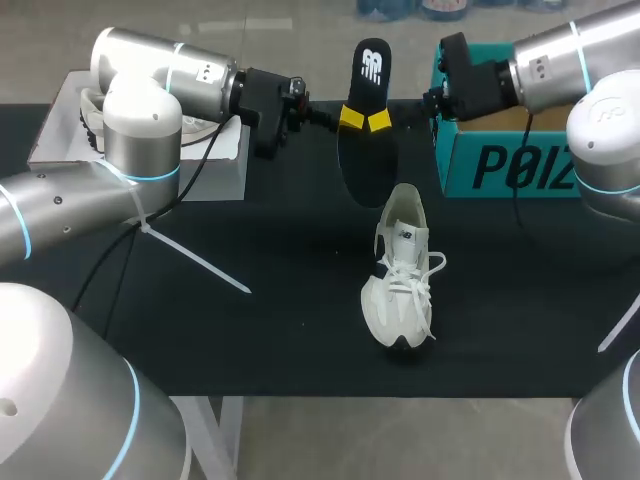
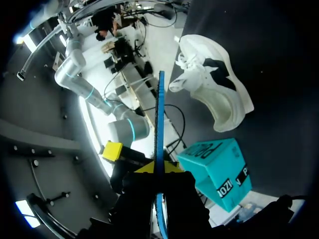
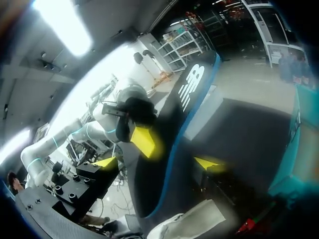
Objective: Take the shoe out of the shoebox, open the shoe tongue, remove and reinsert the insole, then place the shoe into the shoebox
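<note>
Head view is showing me the insole (image 1: 368,75) hanging upright in the air, clear of the shoe (image 1: 400,270), which is standing on the black table (image 1: 250,330) near the teal shoebox (image 1: 500,165). My left gripper (image 2: 158,168) is pinching the insole across its thin edge. My right gripper (image 3: 155,162) is standing wide around it, with one tip clear of it. I am worrying about this handover: the insole is looking like thin, bendy foam, black with a blue rim, so it could flex and slip free. The shoe is soft white mesh with loose laces, probably light enough to skid under a push.
</note>
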`<state>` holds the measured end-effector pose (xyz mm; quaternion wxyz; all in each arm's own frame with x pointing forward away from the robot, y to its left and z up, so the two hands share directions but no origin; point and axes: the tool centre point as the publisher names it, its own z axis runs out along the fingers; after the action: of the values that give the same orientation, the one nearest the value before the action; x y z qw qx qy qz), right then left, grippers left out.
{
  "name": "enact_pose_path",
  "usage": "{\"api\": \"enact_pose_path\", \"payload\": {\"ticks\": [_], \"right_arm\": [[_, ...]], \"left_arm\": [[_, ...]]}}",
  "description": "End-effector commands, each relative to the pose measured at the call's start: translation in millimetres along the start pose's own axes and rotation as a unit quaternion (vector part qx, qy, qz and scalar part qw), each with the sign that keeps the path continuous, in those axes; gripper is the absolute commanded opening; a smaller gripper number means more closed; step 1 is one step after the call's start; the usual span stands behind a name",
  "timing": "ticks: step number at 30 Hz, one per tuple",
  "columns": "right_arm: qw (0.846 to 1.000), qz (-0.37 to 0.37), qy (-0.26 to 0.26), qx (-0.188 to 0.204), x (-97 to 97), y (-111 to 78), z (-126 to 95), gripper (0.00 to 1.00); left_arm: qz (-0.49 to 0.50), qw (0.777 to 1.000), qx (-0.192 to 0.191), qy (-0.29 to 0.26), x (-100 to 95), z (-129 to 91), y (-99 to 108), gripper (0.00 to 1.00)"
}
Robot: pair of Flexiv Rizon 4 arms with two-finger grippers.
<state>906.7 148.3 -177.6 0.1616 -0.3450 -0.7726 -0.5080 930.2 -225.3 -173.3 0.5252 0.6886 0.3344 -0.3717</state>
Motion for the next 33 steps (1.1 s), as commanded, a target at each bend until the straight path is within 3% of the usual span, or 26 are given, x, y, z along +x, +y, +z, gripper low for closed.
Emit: {"api": "enact_pose_path", "payload": {"ticks": [1,2,7,11,25,26,27,33], "right_arm": [[1.000,0.001,0.003,-0.001,-2.0,-0.2,4.0,0.67],[1.000,0.002,0.003,-0.001,-2.0,-0.5,4.8,0.50],[1.000,0.000,0.001,0.003,-1.0,0.1,7.3,0.33],[1.000,0.000,0.001,0.001,-0.9,0.5,7.3,0.00],[1.000,-0.005,0.002,0.003,3.0,-0.7,6.5,0.00],[1.000,-0.006,0.002,0.003,3.0,-0.8,6.6,0.00],[1.000,-0.006,0.002,0.002,3.0,-0.8,6.7,0.00],[1.000,-0.007,0.001,0.000,3.7,-0.8,6.8,0.00]], "left_arm": [[0.001,1.000,-0.001,0.000,0.4,0.8,-0.2,0.00],[0.001,1.000,-0.001,0.000,0.4,0.8,-0.2,0.00],[0.001,1.000,-0.001,0.000,0.4,0.8,-0.2,0.00],[0.001,1.000,-0.001,0.000,0.4,0.8,-0.2,0.00],[0.001,1.000,-0.001,0.000,0.4,0.8,-0.2,0.00],[0.001,1.000,-0.001,0.000,0.4,0.8,-0.2,0.33],[0.001,1.000,-0.001,0.000,0.4,0.8,-0.2,1.00],[0.001,1.000,-0.001,0.000,0.4,0.8,-0.2,1.00]]}}
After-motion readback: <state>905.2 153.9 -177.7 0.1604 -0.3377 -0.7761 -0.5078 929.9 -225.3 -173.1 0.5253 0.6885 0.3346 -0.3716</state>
